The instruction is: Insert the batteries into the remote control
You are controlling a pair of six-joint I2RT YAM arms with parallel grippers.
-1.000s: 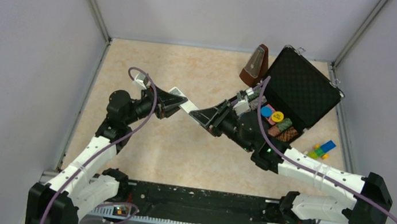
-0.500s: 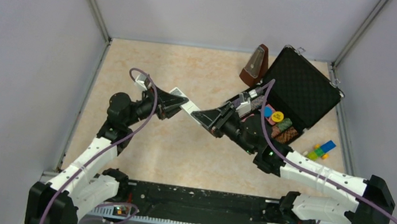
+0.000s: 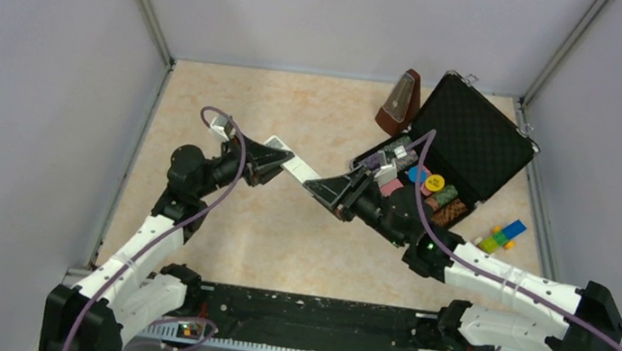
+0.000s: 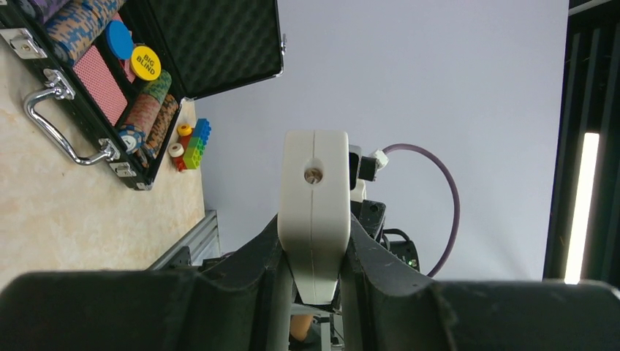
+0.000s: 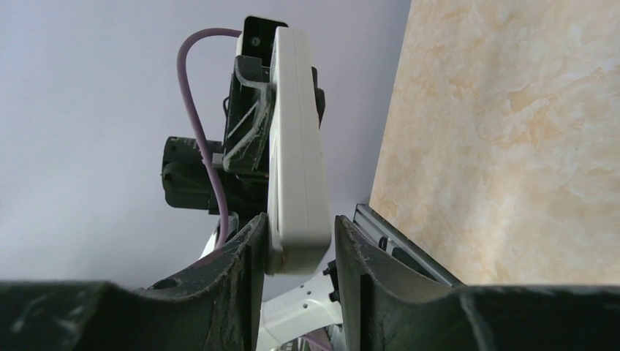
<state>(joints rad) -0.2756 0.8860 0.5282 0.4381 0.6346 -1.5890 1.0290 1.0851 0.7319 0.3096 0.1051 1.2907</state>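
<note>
Top external: R arm has barely moved; R tool flanks the remote end, pinch unclear. L tool clamps it above tabletop. Batts unseen, so loading hasn't begun.

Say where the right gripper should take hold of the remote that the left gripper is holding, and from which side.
Take the free end of the remote control, opposite the left gripper, coming in along its length from the right gripper's side. The bar is slim and flat-sided, so the fingers should probably straddle its thin dimension. The right wrist view shows that end between them.
</note>
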